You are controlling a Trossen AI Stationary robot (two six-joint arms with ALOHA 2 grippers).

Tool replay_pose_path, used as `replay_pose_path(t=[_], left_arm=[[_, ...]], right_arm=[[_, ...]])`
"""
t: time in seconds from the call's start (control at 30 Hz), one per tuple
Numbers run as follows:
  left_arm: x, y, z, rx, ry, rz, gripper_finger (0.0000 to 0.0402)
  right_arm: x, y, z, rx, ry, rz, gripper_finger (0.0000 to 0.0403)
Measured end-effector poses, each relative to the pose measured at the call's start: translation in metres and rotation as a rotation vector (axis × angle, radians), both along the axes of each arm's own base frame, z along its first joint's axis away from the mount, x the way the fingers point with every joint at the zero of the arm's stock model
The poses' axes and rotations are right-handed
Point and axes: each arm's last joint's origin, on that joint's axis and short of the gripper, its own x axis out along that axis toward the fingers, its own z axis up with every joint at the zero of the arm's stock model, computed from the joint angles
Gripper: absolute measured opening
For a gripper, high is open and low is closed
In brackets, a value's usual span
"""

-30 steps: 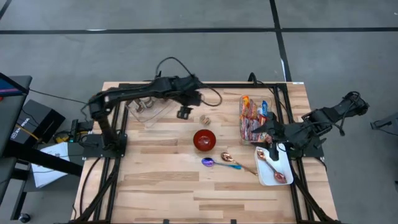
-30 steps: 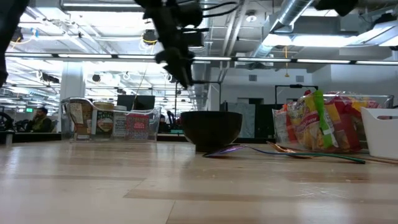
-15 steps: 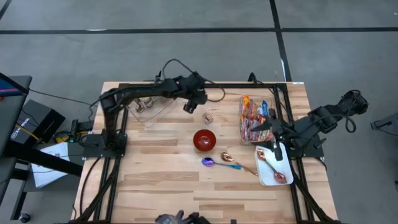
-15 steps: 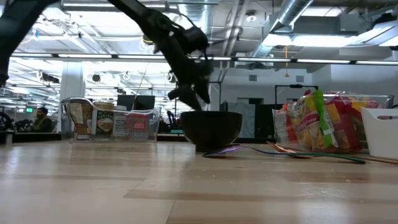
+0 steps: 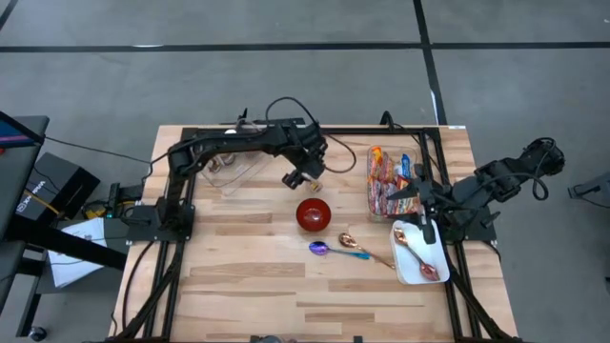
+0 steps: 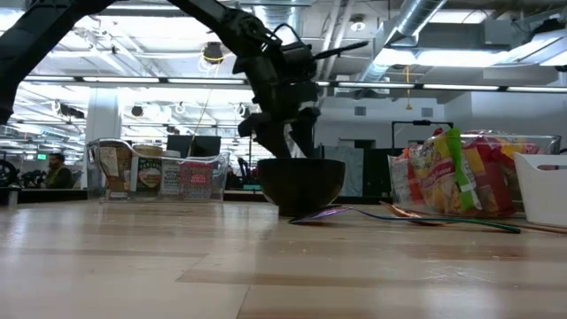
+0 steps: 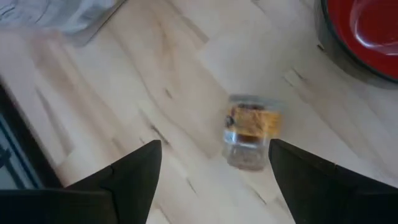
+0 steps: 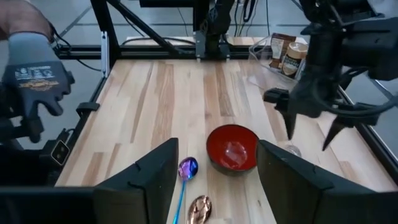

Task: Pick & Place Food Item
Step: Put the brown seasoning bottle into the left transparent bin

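— Left wrist view: left gripper (image 7: 211,177) hovers with fingers spread over the small jar (image 7: 250,132), which lies on the table (image 7: 124,93) beside the red bowl (image 7: 364,28).
— Grasped?
— Not yet; pick and placement remain. Right gripper (image 5: 426,210) waits, spread, near the tray (image 5: 419,270).

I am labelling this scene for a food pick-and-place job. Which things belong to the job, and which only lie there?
Job:
- left gripper, open above the food
- small food jar
- red bowl, perhaps the target

Lying about:
- spoons
- white tray
- snack bin
- right gripper, waiting
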Motion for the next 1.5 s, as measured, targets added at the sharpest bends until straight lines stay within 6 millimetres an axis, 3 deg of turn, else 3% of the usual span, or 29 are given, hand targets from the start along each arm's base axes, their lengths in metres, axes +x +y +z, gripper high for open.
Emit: replay_pose_path(t=[0.13,0.4,0.87,1.17,1.5], left_arm=[[0.004,-0.009,-0.010,-0.015,0.042,-0.020,0.0290],[0.007,-0.006,-0.035,-0.038,0.100,0.001,0.0290],[0.008,-0.011,-0.032,-0.107,0.076,0.006,0.0288],[0.016,-0.012,-0.038,-0.148,0.026,0.026,0.0252],[0.021,-0.010,-0.075,-0.189,0.106,0.097,0.0210]], right_arm=[[0.000,0.000,0.000,0.000,0.002,-0.001,0.0207],[0.000,0.000,-0.001,0.014,0.009,0.002,0.0207],[0.000,0.001,-0.001,0.027,0.014,0.019,0.0207],[-0.001,0.001,-0.002,0.021,0.025,0.019,0.0207],[0.001,0.002,-0.003,0.023,0.041,0.040,0.0207]])
